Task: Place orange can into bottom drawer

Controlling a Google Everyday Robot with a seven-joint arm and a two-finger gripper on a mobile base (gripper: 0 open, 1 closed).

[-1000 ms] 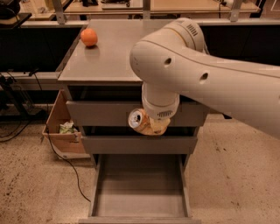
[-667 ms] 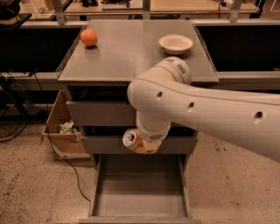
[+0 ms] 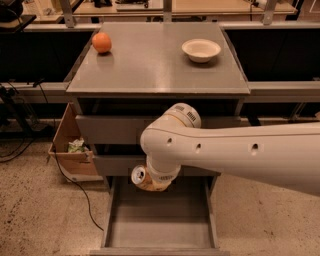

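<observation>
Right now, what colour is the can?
Gold-orange, silver top; camera view. Gripper holds can over drawer.

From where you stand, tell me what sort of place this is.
Probably a lab or workshop: grey metal cabinet, workbenches behind, loose cables on the floor. The gripper holds the orange can over the open bottom drawer.

The arm is clad in smooth, matt white plastic, and its end effector [image 3: 157,181] is held above the matt grey metal bottom drawer [image 3: 160,227]. Shiny metal is shown by the orange can [image 3: 140,176]. The bench [image 3: 150,65] is finished smooth, faintly sheened grey.
</observation>
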